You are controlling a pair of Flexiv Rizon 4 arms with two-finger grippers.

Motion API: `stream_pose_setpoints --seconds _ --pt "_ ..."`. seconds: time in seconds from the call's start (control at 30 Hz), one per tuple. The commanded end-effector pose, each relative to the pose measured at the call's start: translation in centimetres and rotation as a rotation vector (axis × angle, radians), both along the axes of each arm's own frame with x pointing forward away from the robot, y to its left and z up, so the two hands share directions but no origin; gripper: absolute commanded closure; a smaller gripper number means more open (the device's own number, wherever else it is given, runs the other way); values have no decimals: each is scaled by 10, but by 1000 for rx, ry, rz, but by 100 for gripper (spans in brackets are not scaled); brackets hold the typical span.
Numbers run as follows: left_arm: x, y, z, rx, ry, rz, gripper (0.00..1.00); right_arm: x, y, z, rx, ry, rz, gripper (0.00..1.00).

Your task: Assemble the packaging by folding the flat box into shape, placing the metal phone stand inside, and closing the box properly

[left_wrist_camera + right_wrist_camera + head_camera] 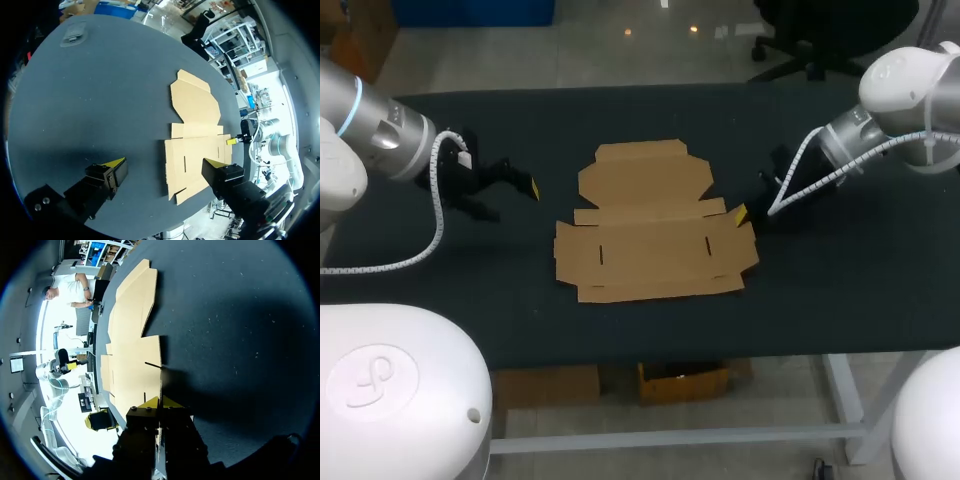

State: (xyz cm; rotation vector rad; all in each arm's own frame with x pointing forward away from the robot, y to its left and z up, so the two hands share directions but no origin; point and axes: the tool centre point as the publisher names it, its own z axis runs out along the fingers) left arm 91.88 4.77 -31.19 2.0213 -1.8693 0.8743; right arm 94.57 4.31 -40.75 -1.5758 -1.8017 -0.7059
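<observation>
Brown cardboard, the flat box [650, 235] lies unfolded on the black table [840, 290], between the two claws. The right claw [741, 213] has its yellow tips pinched together on the thin edge of the flap nearest it. The left claw [512, 200] hangs spread wide, with the box ahead of its parted fingers and clear of them
</observation>
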Motion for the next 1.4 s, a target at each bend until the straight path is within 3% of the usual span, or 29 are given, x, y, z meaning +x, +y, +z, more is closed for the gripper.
stream_pose_setpoints --seconds 0.03,0.67,1.4 --pt "-1 1 1 2 1 0 0 -9 -2 1 5 -38 -43 100" --pt "-3 -8 1 1 0 -9 0 -26 -11 5 67 -38 -20 100" --pt "-9 -13 1 -1 -1 -7 0 -38 -15 1 74 -30 -19 100"
